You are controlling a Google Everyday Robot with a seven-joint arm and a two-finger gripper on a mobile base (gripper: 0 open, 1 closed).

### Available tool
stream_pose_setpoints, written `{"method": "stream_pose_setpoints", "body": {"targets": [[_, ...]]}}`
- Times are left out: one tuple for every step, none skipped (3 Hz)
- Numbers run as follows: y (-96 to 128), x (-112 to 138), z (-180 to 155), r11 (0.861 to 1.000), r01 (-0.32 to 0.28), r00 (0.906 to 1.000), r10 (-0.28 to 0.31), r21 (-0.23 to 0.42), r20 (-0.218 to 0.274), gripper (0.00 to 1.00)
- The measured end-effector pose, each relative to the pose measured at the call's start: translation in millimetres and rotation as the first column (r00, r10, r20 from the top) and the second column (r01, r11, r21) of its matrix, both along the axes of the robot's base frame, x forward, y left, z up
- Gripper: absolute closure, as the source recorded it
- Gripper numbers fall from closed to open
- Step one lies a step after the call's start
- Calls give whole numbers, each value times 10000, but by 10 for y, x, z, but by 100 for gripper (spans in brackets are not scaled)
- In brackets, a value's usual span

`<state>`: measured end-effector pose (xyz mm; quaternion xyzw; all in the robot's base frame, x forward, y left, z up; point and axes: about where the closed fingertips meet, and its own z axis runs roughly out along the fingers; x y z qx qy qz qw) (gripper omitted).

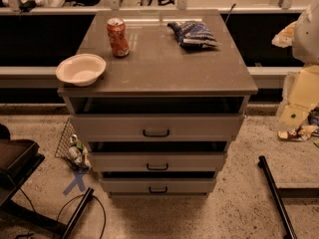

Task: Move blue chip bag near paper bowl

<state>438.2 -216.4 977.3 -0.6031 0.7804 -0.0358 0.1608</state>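
1. Closest of all, on the speckled floor, lies a long black bar (276, 195) on the right. On the left there is a cross of blue tape (76, 182).
2. Just behind the tape, a small wire basket (66, 142) leans by the cabinet's left side. It has small things in it that I cannot name.
3. The grey cabinet has three drawers (156, 126), one above the other. Each has a dark handle, and each is pulled out a little.
4. On top is the flat grey counter (164, 68).
5. The paper bowl (80, 69) sits at the front left corner of the counter. It is white, stands the right way up, and its rim sticks out a little over the left edge.
6. Further back, the red-orange soda can (117, 37) stands upright. It is behind the bowl and a bit to the right.
7. The blue chip bag (194, 34) lies flat at the back right of the counter. It is well apart from the bowl, and the can is between them.
8. The pale end effector (285, 35) is up at the right edge of the view, off the side of the counter. It touches nothing. I cannot tell if it is open or closed.
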Motion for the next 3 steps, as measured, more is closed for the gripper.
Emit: {"method": "stream_pose_setpoints", "body": {"targets": [[-2,22,8,10000,55,9999,-55,66,86,0],[-25,206,74,9965,509,9954,-560,660,780,0],[-136,432,-104,9644,1595,9777,-1840,2108,1018,0]]}}
